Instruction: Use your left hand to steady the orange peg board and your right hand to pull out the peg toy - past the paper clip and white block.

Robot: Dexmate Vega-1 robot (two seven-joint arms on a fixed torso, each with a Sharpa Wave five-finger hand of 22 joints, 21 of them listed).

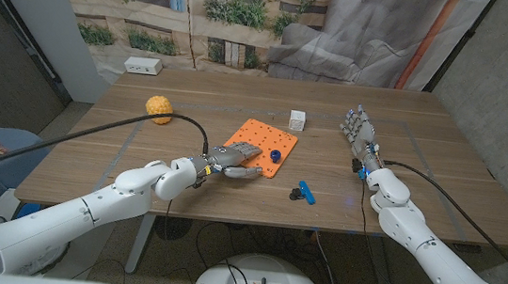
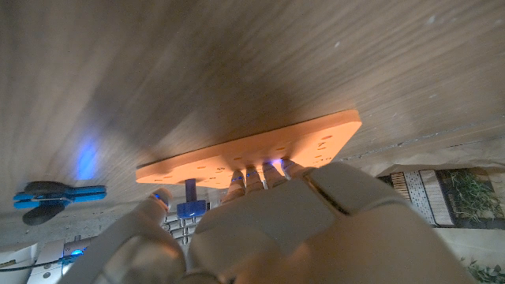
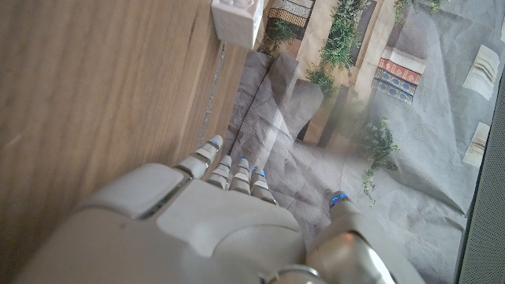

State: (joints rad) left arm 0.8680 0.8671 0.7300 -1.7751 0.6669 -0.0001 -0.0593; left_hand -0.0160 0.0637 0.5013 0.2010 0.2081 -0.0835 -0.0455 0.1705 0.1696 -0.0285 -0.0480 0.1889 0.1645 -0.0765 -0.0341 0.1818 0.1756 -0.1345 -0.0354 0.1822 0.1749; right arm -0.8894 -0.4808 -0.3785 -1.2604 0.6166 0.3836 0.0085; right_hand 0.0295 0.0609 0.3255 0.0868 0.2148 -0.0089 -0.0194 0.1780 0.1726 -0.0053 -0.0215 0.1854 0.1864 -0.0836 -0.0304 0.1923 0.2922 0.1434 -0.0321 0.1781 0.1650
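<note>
On my wooden table [image 1: 419, 192] I count one board [image 1: 256, 142], one peg [image 1: 274, 154] in it; left hand [image 1: 235, 157] presses its near-left edge, right hand [image 1: 357, 129] spread, empty, far right. One clip [image 1: 302, 192], one block [image 1: 296, 120].

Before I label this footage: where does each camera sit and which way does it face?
Head view: fixed on the head, looking down at the wooden table; both arms show, left hand on the flat orange peg board.
Left wrist view: along the left hand toward the board.
Right wrist view: along the right hand toward the small white block.
Head and left wrist views share the blue paper clip.
</note>
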